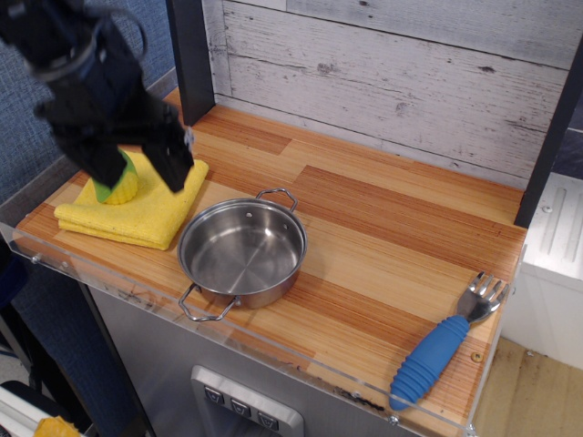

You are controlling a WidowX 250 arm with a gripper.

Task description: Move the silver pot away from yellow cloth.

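The silver pot point(242, 252) sits empty near the table's front edge, its two wire loop handles pointing front-left and back-right. Its left rim almost touches the yellow cloth point(150, 212), which lies folded at the front left. My black gripper point(141, 173) hangs open above the cloth, left of the pot and apart from it, fingers spread wide and holding nothing. It hides most of a toy corn point(124, 186) that stands on the cloth.
A blue-handled metal fork point(443, 346) lies at the front right corner. A dark post point(189, 59) stands at the back left, a grey plank wall point(392, 73) behind. A clear lip point(273, 355) runs along the table's front edge.
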